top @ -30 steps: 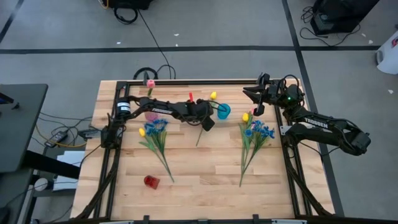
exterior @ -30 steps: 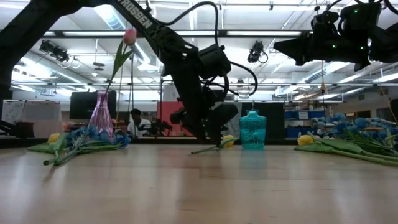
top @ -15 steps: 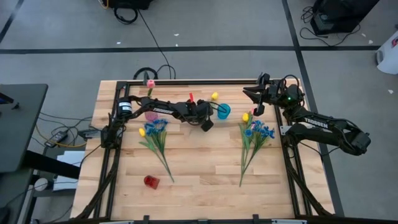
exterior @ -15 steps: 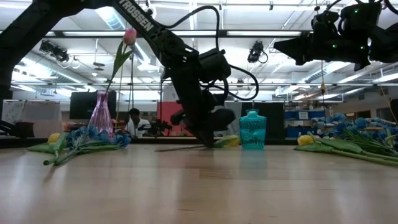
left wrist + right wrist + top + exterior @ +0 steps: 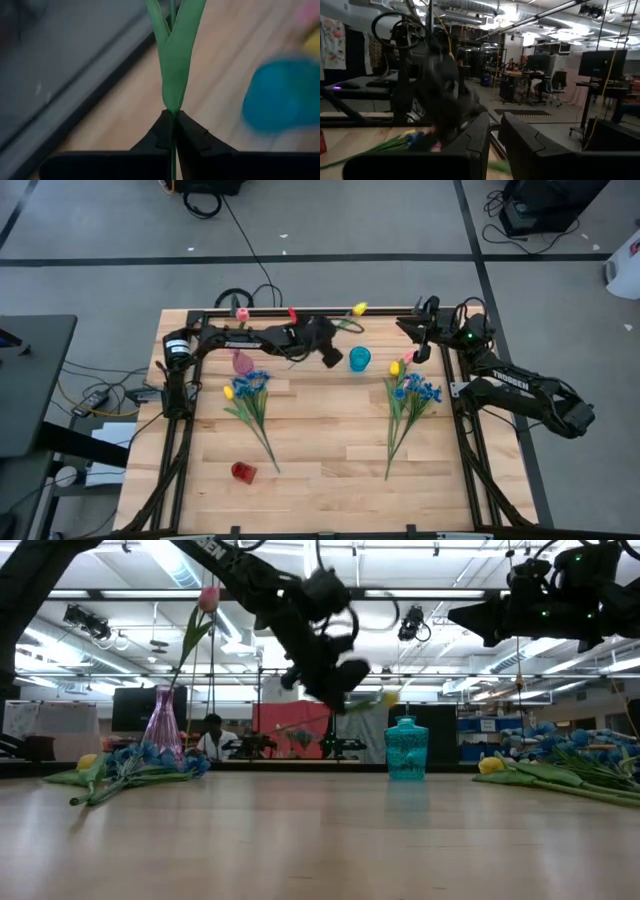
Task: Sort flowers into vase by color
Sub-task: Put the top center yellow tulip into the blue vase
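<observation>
Grey floor (image 5: 330,220) with dark tape lines, ceiling strip lights (image 5: 180,565), desks with monitors (image 5: 600,62)

"TROSSEN" in white letters on both arms (image 5: 516,383); no other legible text.

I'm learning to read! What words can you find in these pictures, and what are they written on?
"TROSSEN": white letters on both arms, seen from above.
"SEN": the end of a white word on the left arm, in the low view; the rest is cut off.
No other words or numbers are readable.
</observation>
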